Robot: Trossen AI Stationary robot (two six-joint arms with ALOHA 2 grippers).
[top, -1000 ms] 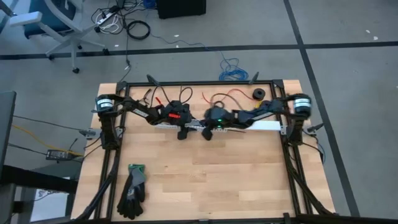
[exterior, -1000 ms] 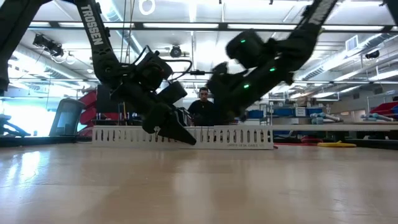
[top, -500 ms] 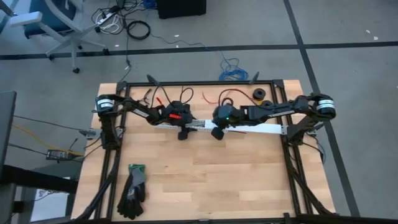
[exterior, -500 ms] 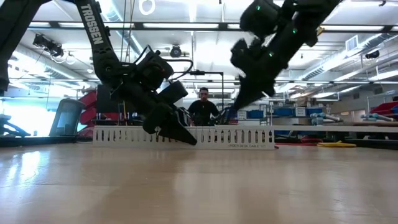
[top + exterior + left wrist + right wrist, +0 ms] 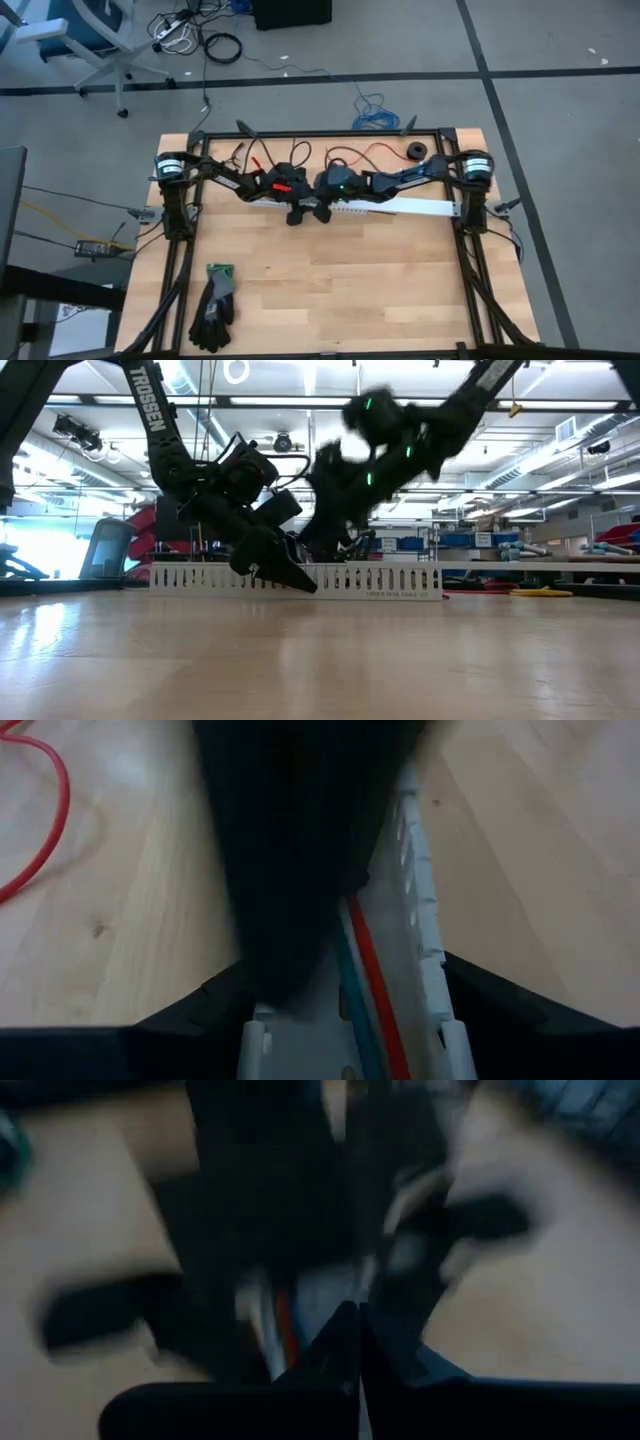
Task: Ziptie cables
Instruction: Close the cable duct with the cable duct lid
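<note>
wood tabletop (image 5: 330,290), black frame, grey floor around; shelves and ceiling lights behind. white channel (image 5: 400,206) lies along the far edge, cables (image 5: 365,980) inside it. left gripper (image 5: 293,213) straddles the channel, fingers apart. right gripper (image 5: 322,209) just beside it, pinched shut, empty. gloves (image 5: 212,306) near the front left corner. red wire (image 5: 45,830) loose on the wood.

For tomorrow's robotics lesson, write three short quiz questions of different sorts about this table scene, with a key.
1. True or false: the right tool is shut.
2. Which lies at the table's front left? A) black gloves B) a hammer C) a cup
3. Fill in: both tools meet over the white slotted ____.

Key: 1 true; 2 A; 3 channel. The left tool rests at the channel, where red and green cables run.
</note>
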